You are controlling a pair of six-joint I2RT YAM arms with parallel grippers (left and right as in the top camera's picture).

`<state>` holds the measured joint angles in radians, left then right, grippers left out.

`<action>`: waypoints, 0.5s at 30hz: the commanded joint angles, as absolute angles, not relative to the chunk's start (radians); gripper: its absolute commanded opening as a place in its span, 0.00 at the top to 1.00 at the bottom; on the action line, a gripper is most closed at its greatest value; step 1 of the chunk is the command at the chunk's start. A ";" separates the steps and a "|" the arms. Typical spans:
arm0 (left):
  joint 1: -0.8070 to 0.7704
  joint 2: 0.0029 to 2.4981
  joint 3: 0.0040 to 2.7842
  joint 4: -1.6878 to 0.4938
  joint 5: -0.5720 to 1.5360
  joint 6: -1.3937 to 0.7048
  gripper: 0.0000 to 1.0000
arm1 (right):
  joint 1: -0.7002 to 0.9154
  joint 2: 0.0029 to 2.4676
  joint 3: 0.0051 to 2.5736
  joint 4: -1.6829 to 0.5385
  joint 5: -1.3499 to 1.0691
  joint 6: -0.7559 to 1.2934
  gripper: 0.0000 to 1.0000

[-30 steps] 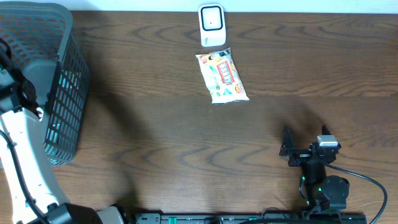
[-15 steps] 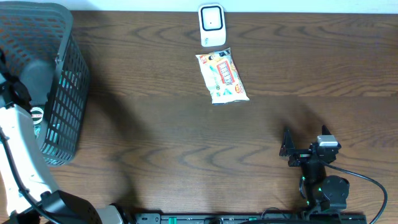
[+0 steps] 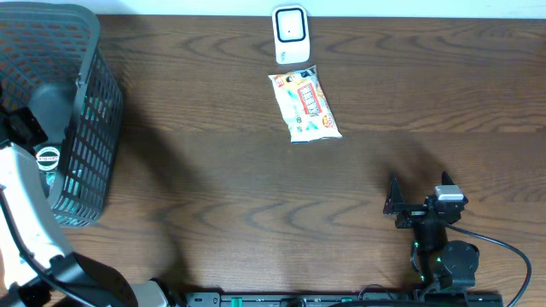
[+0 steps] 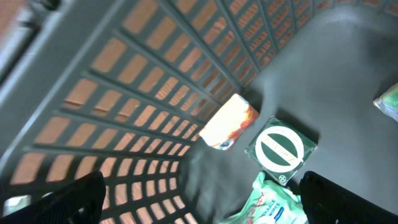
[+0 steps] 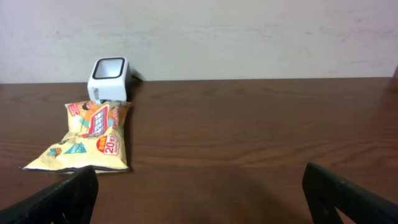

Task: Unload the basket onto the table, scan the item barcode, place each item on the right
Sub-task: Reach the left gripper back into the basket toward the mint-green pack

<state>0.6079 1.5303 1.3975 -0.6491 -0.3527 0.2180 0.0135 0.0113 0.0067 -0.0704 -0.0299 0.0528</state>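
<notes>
reaching into the basket now. over the last second my left arm slid further in over its rim, and my left tool is looking down at the stuff on the bottom. it's spread as wide as it goes and has nothing in it. down there i can see a square pack with a green round logo, an orange-and-white packet just beside it, and a green printed pouch at the lower edge.

nothing else moved. the snack bag lies flat on the surface just beside the white scanner, and my right tool is parked well back from both, fully open and empty too.

my guess is this is a fetch for something to scan. no barcode is showing on any of them from here, so i can't tell which one to pick yet.
</notes>
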 commanded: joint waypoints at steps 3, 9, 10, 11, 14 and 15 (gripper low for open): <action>0.612 1.596 1.381 -0.627 -0.340 0.228 0.02 | 0.022 0.007 0.006 -0.075 -0.036 0.067 0.01; 0.612 1.657 1.380 -0.636 -0.256 0.228 0.02 | 0.022 0.007 0.006 -0.075 -0.036 0.067 0.01; 0.612 1.668 1.380 -0.647 -0.227 0.226 0.04 | 0.022 0.007 0.006 -0.075 -0.036 0.067 0.01; 0.612 1.682 1.380 -0.660 -0.199 0.219 0.04 | 0.022 0.007 0.006 -0.075 -0.036 0.067 0.01; 0.612 1.733 1.380 -0.700 -0.187 0.155 0.04 | 0.022 0.007 0.006 -0.075 -0.036 0.067 0.01; 0.612 1.748 1.380 -0.716 -0.187 0.144 0.04 | 0.022 0.007 0.006 -0.075 -0.036 0.067 0.01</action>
